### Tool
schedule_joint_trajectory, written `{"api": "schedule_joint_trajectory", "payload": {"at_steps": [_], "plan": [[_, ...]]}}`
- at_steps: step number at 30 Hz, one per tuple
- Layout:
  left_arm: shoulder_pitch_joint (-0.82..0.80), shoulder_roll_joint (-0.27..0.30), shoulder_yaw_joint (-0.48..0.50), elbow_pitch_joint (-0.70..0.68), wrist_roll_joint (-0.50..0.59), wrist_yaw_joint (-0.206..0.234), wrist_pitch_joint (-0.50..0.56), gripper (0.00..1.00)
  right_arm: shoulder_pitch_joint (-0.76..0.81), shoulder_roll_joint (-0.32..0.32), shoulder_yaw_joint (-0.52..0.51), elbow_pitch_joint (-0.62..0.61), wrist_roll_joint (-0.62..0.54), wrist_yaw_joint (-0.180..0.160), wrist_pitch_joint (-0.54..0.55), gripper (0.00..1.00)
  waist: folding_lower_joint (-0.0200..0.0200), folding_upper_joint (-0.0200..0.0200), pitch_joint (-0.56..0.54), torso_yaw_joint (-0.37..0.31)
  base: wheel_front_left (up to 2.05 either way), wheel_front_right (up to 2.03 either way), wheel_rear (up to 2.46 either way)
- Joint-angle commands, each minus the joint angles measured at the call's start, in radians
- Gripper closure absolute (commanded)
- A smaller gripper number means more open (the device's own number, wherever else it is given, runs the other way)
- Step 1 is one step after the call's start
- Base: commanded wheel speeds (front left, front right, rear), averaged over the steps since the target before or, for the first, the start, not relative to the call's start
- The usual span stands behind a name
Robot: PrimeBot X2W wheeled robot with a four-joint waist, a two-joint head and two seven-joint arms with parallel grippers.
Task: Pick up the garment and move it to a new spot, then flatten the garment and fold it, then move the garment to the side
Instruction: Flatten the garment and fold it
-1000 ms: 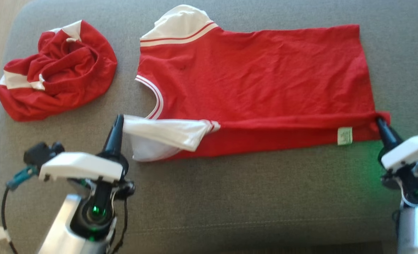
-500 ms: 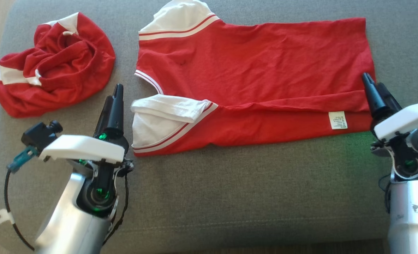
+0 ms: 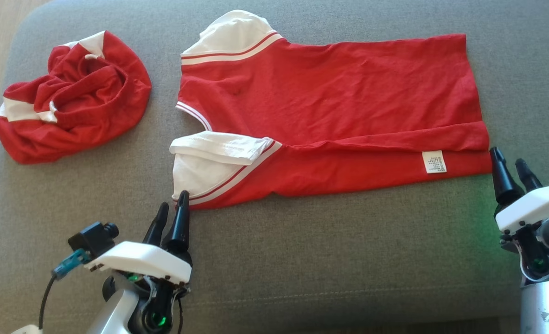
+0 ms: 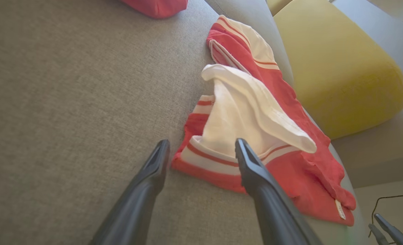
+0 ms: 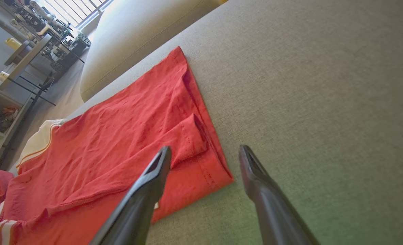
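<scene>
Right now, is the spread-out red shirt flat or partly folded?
Partly folded: red shirt lies spread, but its near edge is turned onto the body, white label showing, and the near white sleeve is doubled over.

Grey fabric cushion [image 3: 302, 260], wide and flat, carries two things. Red garment [image 3: 330, 97] with white sleeves lies spread flat across middle and right, near long edge folded up over itself, white label [image 3: 434, 162] showing by that fold, near sleeve [image 3: 209, 157] doubled over. Second red-and-white garment [image 3: 75, 97] sits crumpled in a heap at far left, apart from the first
</scene>
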Motion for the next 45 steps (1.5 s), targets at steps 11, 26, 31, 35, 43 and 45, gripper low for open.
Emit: {"api": "schedule_joint_trajectory", "payload": {"at_steps": [11,26,31,35,43,45], "plan": [[-0.107,-0.029,0.027,0.092,-0.034,0.015,0.057,0.0,-0.128,0.0,-0.019,0.116,-0.101,0.0,-0.031,0.0,0.0,0.0,0.024,0.008,0.0,0.0,0.0],[-0.097,-0.025,0.029,0.105,-0.074,-0.052,0.077,1.0,-0.126,0.0,-0.04,0.255,-0.159,0.0,-0.021,1.0,0.0,0.0,0.009,0.019,0.0,0.0,0.0],[-0.071,-0.001,0.044,0.071,-0.078,-0.053,0.065,1.0,-0.097,0.0,-0.055,0.189,-0.135,0.0,0.01,1.0,0.0,0.0,0.005,0.0,0.0,0.0,0.0],[-0.044,0.021,0.049,0.027,-0.075,-0.043,0.064,1.0,-0.072,0.0,-0.064,0.132,-0.121,0.0,0.044,1.0,0.0,0.0,0.003,-0.007,0.0,0.0,0.0],[0.043,0.073,0.043,-0.113,-0.071,0.019,0.106,1.0,0.009,-0.019,-0.056,0.001,-0.079,0.0,0.129,1.0,0.0,0.0,-0.007,-0.012,0.0,0.0,0.0],[0.079,0.088,0.036,-0.168,-0.072,0.046,0.13,1.0,0.036,-0.026,-0.061,-0.039,-0.069,0.0,0.151,1.0,0.0,0.0,-0.011,-0.011,0.0,0.0,0.0]]}}
